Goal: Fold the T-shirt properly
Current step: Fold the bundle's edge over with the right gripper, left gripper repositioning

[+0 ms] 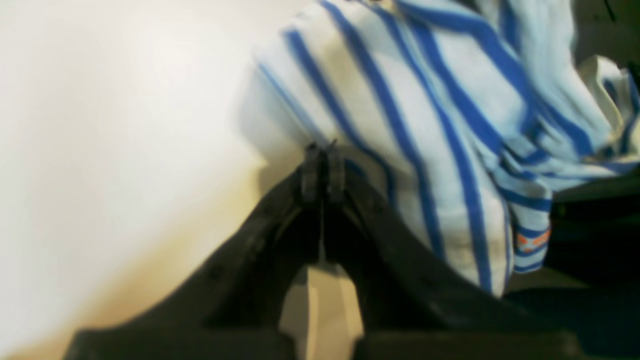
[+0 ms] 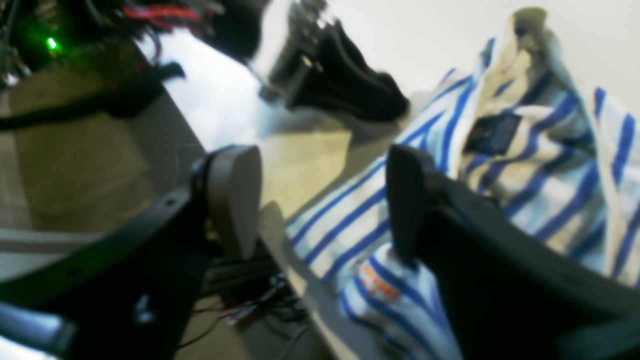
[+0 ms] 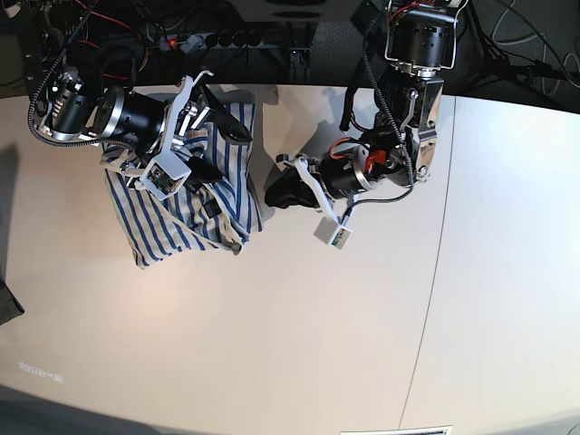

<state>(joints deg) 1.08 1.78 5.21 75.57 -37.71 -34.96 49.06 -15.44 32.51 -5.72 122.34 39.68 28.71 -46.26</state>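
Right fingers [image 2: 325, 200] hover above T-shirt [image 2: 525, 165]

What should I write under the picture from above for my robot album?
Right gripper, jaws open, hovers over the crumpled white blue-striped fabric T-shirt on the pale table; shut left gripper waits beside it.
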